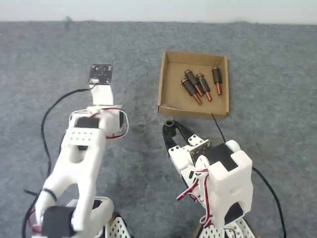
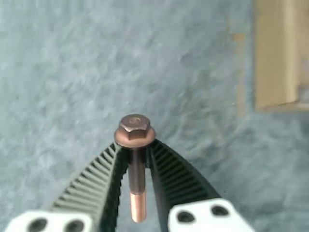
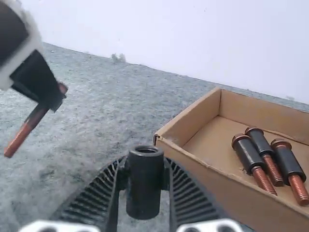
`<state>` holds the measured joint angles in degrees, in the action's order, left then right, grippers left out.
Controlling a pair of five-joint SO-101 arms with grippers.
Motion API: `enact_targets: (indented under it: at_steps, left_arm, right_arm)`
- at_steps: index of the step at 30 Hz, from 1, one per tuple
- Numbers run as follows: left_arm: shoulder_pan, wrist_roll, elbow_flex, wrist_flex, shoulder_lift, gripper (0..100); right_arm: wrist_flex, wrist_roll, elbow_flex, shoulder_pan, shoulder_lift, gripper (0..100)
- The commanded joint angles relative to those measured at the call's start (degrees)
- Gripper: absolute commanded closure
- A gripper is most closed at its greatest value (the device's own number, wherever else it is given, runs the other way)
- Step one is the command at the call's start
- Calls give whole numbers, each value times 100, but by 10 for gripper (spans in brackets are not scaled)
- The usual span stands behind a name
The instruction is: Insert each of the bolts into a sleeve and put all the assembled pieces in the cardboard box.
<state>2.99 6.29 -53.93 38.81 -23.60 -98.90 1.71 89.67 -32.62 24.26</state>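
No readable text, no labels, numbers or signs, cardboard box [image 1: 193,110] walls plain brown

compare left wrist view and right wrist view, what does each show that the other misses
Left wrist view, not the right: the hex top of the bolt end-on, and the ribbed faces of the left gripper clamping it. Right wrist view, not the left: the black sleeve in the right gripper, and assembled pieces in the cardboard box. Both: the bolt, box and grey carpet.
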Motion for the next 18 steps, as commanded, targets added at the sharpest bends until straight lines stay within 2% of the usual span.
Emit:
enact_targets:
  at_steps: [1,8,11,15,18]
  left_arm:
    - [-193,0,-163,-818,-695,986]
    - [-703,0,-1156,-3209,-1134,987]
    - [-941,0,-1402,-3956,-1222,987]
    - [-1345,0,-1341,-3956,-1442,987]
    - [-1618,0,-1262,-3604,-1767,987]
  right_arm:
    - [-57,53,97,-13,22,991]
    - [-57,53,97,-13,22,991]
    - [-57,53,97,-4,22,991]
    - [-57,53,105,-4,22,991]
    - [-57,53,105,-4,22,991]
